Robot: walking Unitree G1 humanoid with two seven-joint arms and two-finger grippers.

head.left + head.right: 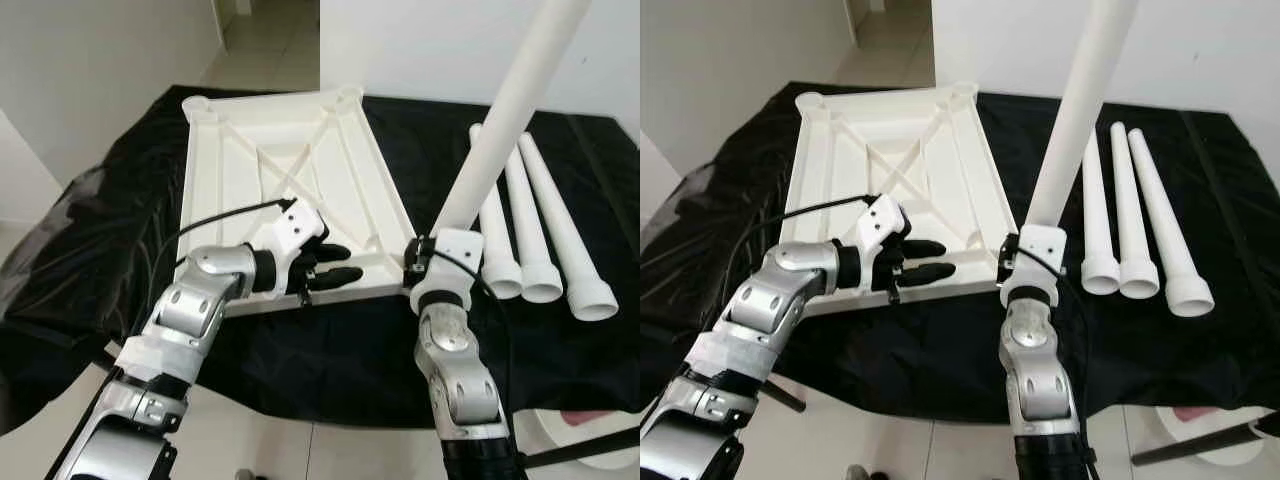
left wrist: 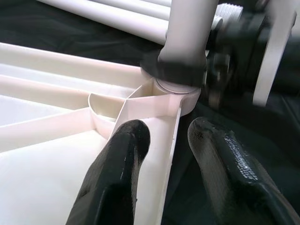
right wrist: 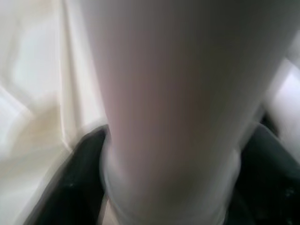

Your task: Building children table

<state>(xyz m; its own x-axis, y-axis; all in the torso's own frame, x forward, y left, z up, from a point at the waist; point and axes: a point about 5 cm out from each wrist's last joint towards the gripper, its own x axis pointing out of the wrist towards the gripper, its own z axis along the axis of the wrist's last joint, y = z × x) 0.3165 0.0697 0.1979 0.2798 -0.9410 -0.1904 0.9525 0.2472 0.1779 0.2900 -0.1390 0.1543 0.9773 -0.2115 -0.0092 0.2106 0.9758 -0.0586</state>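
Top of raised table leg (image 1: 500, 130) cut off by frame edge; lower end hidden behind right gripper (image 1: 432, 262) housing in the head views. Right wrist view blurred, mostly white tube with dark finger masses either side, clamped on the leg. Seat of leg in the socket only partly readable: left wrist view shows leg base at the corner socket (image 2: 176, 93) of the tabletop, gripped by the right gripper's black fingers; how deep it sits cannot be told.

Counts: one white tabletop (image 1: 250, 180), upside down, ribbed underside up, with diagonal cross ribs, lying flat on black cloth (image 1: 350, 350). Four legs total: one held, three spare legs (image 1: 530, 225) lying side by side on the cloth, well to the right of the tabletop, wide ends toward robot. Two corner sockets visible at far edge, one at near right corner.

Held leg: long axis near upright, tilted up and to the right, base at near right corner of tabletop.

Left gripper (image 1: 330, 265) at near edge of tabletop, fingers (image 2: 117, 178) apart, straddling the near rim wall, one finger inside the rim, one outside over the cloth. Clamping pressure cannot be told.

Pale tiled floor (image 1: 260, 50) beyond the cloth.
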